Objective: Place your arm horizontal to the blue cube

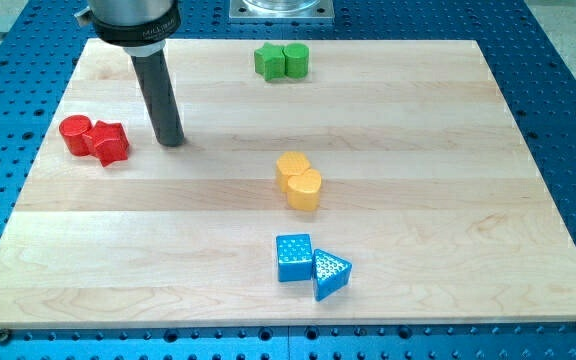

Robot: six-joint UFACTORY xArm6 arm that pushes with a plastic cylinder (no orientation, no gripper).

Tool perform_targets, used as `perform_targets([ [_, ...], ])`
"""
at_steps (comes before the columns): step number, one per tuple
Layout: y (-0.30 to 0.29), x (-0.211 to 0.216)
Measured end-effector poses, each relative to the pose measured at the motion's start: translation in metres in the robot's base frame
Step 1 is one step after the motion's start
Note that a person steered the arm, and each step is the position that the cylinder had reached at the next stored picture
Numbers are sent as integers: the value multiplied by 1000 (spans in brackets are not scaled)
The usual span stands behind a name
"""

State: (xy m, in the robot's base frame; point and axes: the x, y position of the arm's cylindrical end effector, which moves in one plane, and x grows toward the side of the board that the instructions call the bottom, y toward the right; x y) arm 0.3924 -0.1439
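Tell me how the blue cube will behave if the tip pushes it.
The blue cube sits flat, so it should slide rather than roll or tip. It touches the blue triangular block, which would probably shift too. My tip is far off, beside the red blocks.

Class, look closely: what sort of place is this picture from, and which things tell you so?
Probably a robotics lab bench. A wooden board lies on a blue perforated table, my tip stands beside the red blocks, and a blue cube sits nearer the view's bottom.

The bench [448, 180] was pale wood with a visible grain and a smooth, satin finish. The blue cube [294, 257] and the blue triangular block [331, 273] looked like plastic with dotted, textured tops. The rod ending in my tip [172, 141] was dark and matt.
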Motion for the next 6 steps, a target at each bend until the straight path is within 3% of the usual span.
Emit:
perform_targets([
  [1,7,5],
  [3,82,116],
  [6,70,168],
])
